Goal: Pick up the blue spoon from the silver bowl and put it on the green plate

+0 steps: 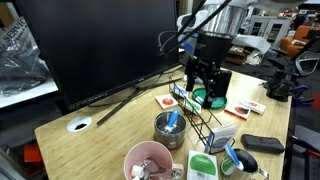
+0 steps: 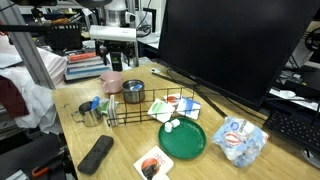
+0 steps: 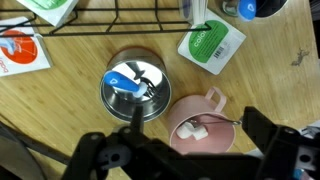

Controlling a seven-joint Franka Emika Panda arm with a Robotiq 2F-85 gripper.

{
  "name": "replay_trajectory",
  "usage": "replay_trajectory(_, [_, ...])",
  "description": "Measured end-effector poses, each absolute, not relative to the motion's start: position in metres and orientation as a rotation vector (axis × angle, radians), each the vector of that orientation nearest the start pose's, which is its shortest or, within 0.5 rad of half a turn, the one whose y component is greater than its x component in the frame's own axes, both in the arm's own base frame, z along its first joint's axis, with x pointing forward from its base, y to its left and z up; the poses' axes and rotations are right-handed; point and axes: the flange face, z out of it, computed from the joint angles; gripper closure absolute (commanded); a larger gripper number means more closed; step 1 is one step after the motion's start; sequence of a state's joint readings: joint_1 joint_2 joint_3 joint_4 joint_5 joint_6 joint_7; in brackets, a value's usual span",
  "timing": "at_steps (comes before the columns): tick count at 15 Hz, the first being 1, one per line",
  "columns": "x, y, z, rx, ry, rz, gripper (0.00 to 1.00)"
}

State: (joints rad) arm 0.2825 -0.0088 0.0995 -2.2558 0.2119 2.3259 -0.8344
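The silver bowl (image 3: pixel 135 90) holds the blue spoon (image 3: pixel 124 79); both also show in both exterior views, the bowl (image 1: pixel 170 128) (image 2: pixel 132 93) and the spoon (image 1: pixel 172 119). The green plate (image 2: pixel 184 142) lies on the far side of a wire rack from the bowl and carries small white pieces at its edge; in an exterior view the plate (image 1: pixel 214 99) is partly hidden behind my gripper. My gripper (image 3: pixel 185 150) is open and empty. It hangs well above the table (image 1: pixel 203 80) (image 2: pixel 120 55), over the pink cup and beside the bowl.
A pink cup (image 3: pixel 200 125) with white lumps and a thin metal utensil stands next to the bowl. A black wire rack (image 2: pixel 140 108) runs between bowl and plate. A green-and-white packet (image 3: pixel 212 45), a red card (image 3: pixel 20 50), a large monitor (image 1: pixel 100 45) and a black case (image 2: pixel 96 153) are nearby.
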Motion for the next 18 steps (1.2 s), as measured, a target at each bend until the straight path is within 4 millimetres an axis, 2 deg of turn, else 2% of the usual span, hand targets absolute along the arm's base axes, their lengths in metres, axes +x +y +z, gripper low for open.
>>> replay_trajectory(2, [0.494,0.204,0.366,-2.546,-1.584,-0.165,0.00])
replay_trajectory(8, [0.497,0.205,0.367,-2.538,-1.619,-0.168,0.00])
replay_trajectory(11, [0.497,0.216,0.362,-2.505,-1.798,-0.130,0.00])
replay_trajectory(14, [0.503,0.235,0.346,-2.406,-2.008,-0.081,0.00])
replay_trajectory(18, [0.516,0.255,0.311,-2.283,-2.194,0.000,0.00])
